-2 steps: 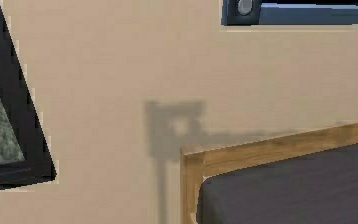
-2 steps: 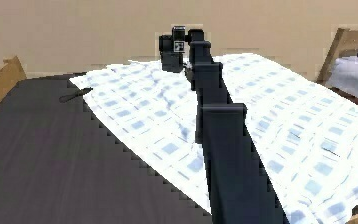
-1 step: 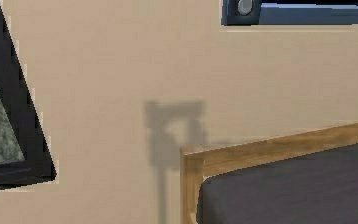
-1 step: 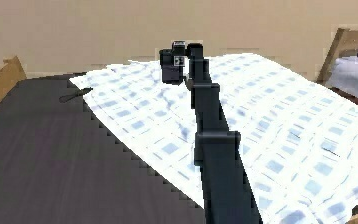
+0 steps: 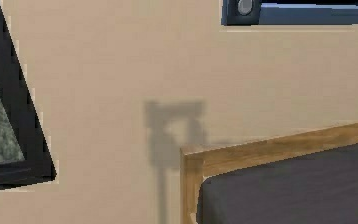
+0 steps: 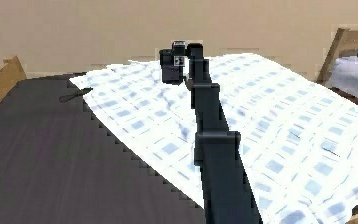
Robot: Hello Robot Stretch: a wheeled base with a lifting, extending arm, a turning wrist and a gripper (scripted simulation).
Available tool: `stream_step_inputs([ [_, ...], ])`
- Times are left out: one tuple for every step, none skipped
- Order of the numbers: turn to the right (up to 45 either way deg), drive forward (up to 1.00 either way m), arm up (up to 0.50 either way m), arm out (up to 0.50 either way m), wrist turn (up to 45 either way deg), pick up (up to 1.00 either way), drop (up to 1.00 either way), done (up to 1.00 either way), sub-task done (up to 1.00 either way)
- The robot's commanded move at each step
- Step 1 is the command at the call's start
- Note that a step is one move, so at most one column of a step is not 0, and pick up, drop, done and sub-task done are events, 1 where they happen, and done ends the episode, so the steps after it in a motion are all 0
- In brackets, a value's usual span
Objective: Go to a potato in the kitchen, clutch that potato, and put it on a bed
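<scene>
A bed with a dark mattress (image 6: 47,150) and a white and blue checked blanket (image 6: 287,120) spreads across the arm side view. My arm (image 6: 215,130) rises from the bottom edge out over the blanket. Its gripper (image 6: 168,62) shows as a dark body by the white marker squares near the blanket's far edge. Its far end is hard to make out, so I cannot tell whether it holds anything. The forward view has a corner of the bed's wooden frame (image 5: 267,150) with dark mattress (image 5: 297,195) at lower right.
A small thin dark object (image 6: 79,94) lies where mattress and blanket meet. Wooden bed ends stand at the left (image 6: 7,78) and right (image 6: 345,52). Ahead is a beige wall (image 5: 137,70), with a black-framed window (image 5: 12,110) and a framed picture (image 5: 297,12).
</scene>
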Motion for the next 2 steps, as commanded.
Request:
stream_step_inputs([
  [0.0, 0.00, 0.00, 0.00, 0.0, 0.00, 1.00, 0.00, 0.00],
  [0.0, 0.00, 0.04, 0.00, 0.0, 0.00, 0.00, 0.00, 0.00],
])
